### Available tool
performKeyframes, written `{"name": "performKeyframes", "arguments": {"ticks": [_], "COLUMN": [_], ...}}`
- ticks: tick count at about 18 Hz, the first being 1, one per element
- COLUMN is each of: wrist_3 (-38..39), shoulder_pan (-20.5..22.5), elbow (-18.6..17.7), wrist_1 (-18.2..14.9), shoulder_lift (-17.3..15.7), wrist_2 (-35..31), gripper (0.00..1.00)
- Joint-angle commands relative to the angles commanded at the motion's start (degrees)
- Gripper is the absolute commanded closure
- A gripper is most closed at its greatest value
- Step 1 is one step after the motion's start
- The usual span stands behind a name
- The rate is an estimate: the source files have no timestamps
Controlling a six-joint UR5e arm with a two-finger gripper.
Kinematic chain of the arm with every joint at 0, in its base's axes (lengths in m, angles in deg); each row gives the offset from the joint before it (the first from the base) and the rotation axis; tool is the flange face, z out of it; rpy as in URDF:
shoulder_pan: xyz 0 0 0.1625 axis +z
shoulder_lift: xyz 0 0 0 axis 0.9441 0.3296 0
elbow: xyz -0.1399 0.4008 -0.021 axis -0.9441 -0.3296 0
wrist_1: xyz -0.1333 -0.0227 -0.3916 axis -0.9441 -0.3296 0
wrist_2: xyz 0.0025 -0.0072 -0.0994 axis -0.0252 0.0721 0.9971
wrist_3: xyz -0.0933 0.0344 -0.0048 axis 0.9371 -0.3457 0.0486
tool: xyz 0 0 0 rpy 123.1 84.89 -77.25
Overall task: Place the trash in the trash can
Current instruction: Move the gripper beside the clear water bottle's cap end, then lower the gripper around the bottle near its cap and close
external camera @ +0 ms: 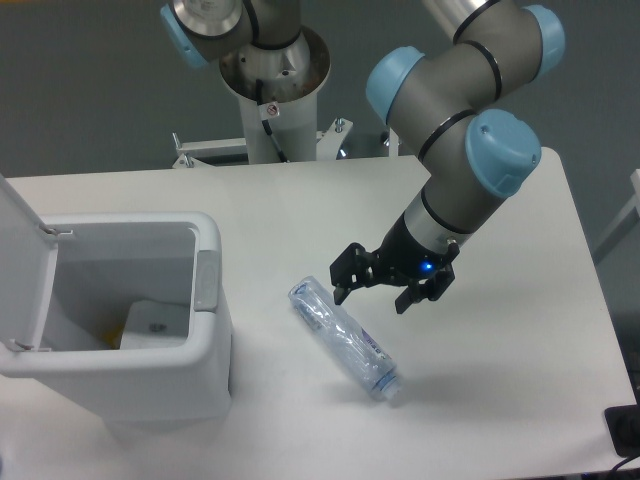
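A: Where does the bottle (344, 339) lie relative to the trash can (205, 375)?

B: It lies flat on the table (300, 210), off to the right of the trash can and well apart from it. Its long axis runs on a slant: the end nearer the trash can is higher in the picture, and the capped end points away and toward the table's front edge. The bluish label shows along the clear body.

A: And the gripper (385, 285)?

B: The gripper hangs further from the trash can than the bottle's near end, just above and beside the bottle's upper part. Its dark fingers (346, 273) are spread wide, with nothing between them. It is not touching the bottle, as far as the view lets one judge. A small blue light glows at the wrist.

A: How does the trash can stand?

B: Upright at the table's left side, its lid (22, 262) flipped up on the side away from the bottle, so the mouth is uncovered. The grey latch tab (206, 281) sits on the rim facing the bottle. Inside, something whitish lies on the bottom with a patch of yellow beside it; what it is cannot be told.

A: The arm (465, 130)?

B: It reaches down from the far side of the table, beyond the bottle from the trash can.
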Motion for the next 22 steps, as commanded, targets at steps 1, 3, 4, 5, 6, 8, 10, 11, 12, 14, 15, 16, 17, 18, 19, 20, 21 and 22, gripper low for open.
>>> {"name": "performKeyframes", "arguments": {"ticks": [1,3,4,5,6,8,10,11,12,14,15,16,17,18,19,20,21,22], "wrist_3": [1.14,2.81,3.69,4.65,5.27,6.50,7.82,8.09,8.61,9.76,10.37,11.94,12.83,14.23,15.90,17.13,18.36,19.16], "shoulder_pan": [0.00,0.00,0.00,0.00,0.00,0.09,0.17,0.18,0.09,0.09,0.09,0.00,0.00,-0.17,-0.52,-1.05,-1.75,-2.19], "elbow": [0.09,0.18,0.53,1.14,2.01,4.38,5.36,5.80,6.67,7.38,7.65,8.61,9.40,10.54,10.98,10.99,10.99,10.99], "wrist_1": [-0.45,-0.36,-0.19,-0.10,-0.10,-0.62,-0.63,-0.63,-0.80,-1.07,-0.89,-0.72,-0.72,-0.72,-0.80,-0.72,-0.63,-0.54], "shoulder_lift": [0.52,2.19,2.98,3.86,4.57,5.88,6.33,6.77,7.38,7.65,8.08,8.87,9.49,10.63,11.59,12.13,12.74,13.09], "wrist_2": [-1.85,-4.58,-5.03,-5.21,-5.30,-5.99,-6.26,-6.35,-6.44,-6.44,-6.44,-6.53,-6.53,-6.61,-7.92,-8.37,-8.46,-8.55], "gripper": [0.00,0.00,0.00,0.00,0.00,0.00,0.00,0.00,0.00,0.00,0.00,0.00,0.00,0.00,0.00,0.00,0.00,0.00]}}
